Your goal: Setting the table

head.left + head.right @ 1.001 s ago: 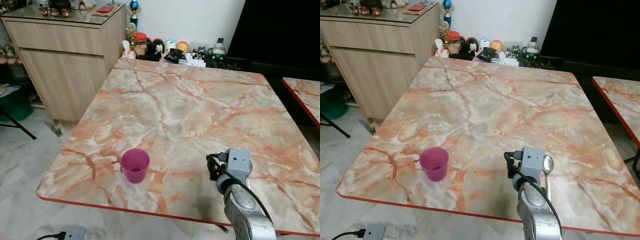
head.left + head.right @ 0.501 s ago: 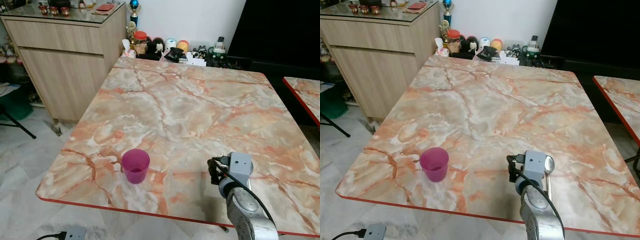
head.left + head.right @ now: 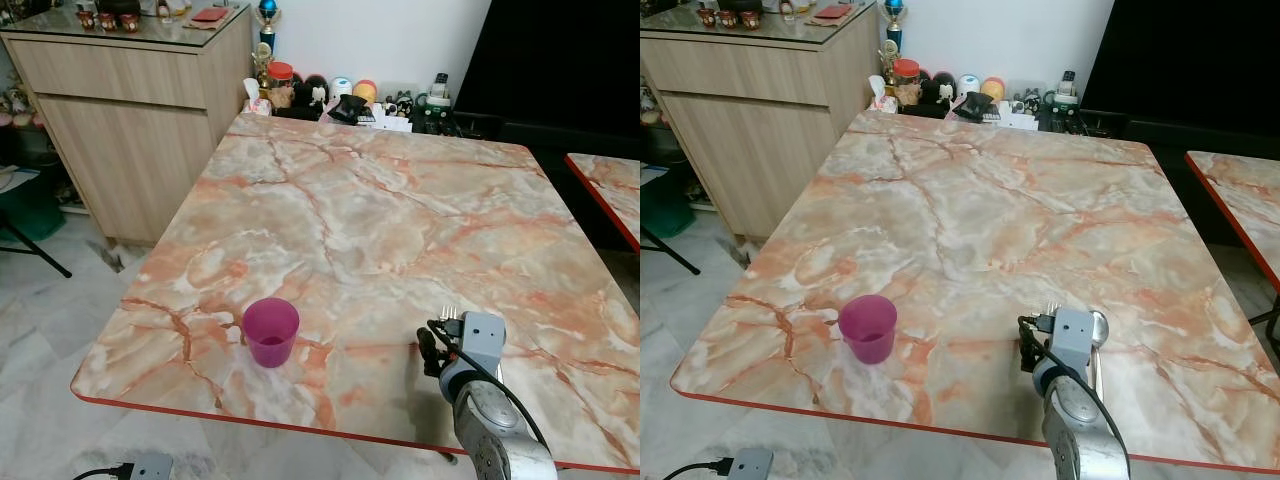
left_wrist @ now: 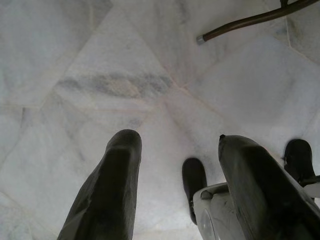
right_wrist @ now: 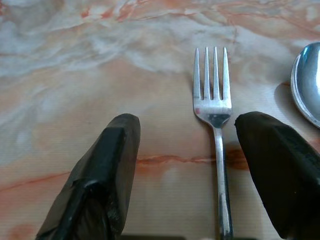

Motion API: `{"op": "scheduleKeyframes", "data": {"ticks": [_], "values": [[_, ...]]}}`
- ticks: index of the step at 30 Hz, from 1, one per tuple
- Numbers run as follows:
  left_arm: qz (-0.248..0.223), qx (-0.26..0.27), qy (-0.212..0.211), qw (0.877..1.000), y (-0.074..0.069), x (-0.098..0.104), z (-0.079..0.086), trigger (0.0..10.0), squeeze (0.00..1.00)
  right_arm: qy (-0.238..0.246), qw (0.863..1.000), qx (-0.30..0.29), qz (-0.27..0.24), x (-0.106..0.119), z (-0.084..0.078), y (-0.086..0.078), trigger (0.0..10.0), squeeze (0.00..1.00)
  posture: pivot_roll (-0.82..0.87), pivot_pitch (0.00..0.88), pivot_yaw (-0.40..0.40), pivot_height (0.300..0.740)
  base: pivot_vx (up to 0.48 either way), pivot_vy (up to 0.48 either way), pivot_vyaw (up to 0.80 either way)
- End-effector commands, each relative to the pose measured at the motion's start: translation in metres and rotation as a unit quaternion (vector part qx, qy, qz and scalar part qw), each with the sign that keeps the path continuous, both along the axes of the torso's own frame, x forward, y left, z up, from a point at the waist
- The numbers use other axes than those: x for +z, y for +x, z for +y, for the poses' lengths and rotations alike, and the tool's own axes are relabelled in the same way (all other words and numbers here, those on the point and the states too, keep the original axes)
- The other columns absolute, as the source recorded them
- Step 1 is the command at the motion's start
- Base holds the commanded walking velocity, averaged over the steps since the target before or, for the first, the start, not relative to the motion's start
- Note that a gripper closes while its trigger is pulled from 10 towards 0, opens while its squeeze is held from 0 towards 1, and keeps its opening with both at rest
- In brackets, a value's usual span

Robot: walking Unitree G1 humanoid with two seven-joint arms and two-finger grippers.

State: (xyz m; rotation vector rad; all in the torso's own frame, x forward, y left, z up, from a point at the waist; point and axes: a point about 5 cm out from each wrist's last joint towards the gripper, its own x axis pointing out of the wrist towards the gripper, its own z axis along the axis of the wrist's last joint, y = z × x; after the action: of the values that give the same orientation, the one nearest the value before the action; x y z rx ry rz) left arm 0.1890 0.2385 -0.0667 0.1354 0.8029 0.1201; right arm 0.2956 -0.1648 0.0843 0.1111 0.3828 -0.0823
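A silver fork (image 5: 214,107) lies flat on the marble table (image 3: 380,200), between the two black fingers of my right gripper (image 5: 190,125), which is open and touches nothing. A spoon's bowl (image 5: 306,82) lies just beside the fork. In the eye views my right arm (image 3: 478,345) reaches over the near right edge, with the fork's tines (image 3: 1051,309) and the spoon (image 3: 1098,327) peeking past the wrist. A purple cup (image 3: 271,331) stands upright near the front left corner, well apart from the arm. My left gripper (image 4: 175,140) hangs open over the floor.
A wooden cabinet (image 3: 130,90) stands at the back left. Small toys and jars (image 3: 340,95) line the table's far edge. A second marble table (image 3: 610,190) is at the right. The cable and grey box (image 3: 148,465) near the front left are part of my left gripper, above the floor.
My right arm has drawn back slightly toward the near edge, uncovering the fork's tines. The cup and spoon have stayed where they were.
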Motion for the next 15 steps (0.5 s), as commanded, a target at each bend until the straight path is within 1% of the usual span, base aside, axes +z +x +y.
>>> {"op": "scheduleKeyframes", "data": {"ticks": [1,8,15], "values": [[0.019,-0.006,0.002,1.000,-0.008,-0.004,0.001,10.0,0.00,-0.001,1.000,-0.004,0.008,-0.003,-0.005,0.002,10.0,0.00,0.05,0.094,-0.068,0.740,0.000,0.000,0.00],[0.020,-0.012,0.003,1.000,-0.008,-0.005,-0.001,10.0,0.00,-0.005,1.000,-0.014,0.013,-0.005,-0.011,0.003,10.0,0.00,0.05,0.105,-0.071,0.740,0.000,0.000,0.00],[0.021,-0.013,0.002,1.000,-0.009,-0.005,-0.002,10.0,0.00,-0.003,0.999,0.007,0.043,-0.015,-0.006,-0.001,10.0,0.00,0.05,0.115,-0.069,0.740,0.000,0.000,0.00]]}}
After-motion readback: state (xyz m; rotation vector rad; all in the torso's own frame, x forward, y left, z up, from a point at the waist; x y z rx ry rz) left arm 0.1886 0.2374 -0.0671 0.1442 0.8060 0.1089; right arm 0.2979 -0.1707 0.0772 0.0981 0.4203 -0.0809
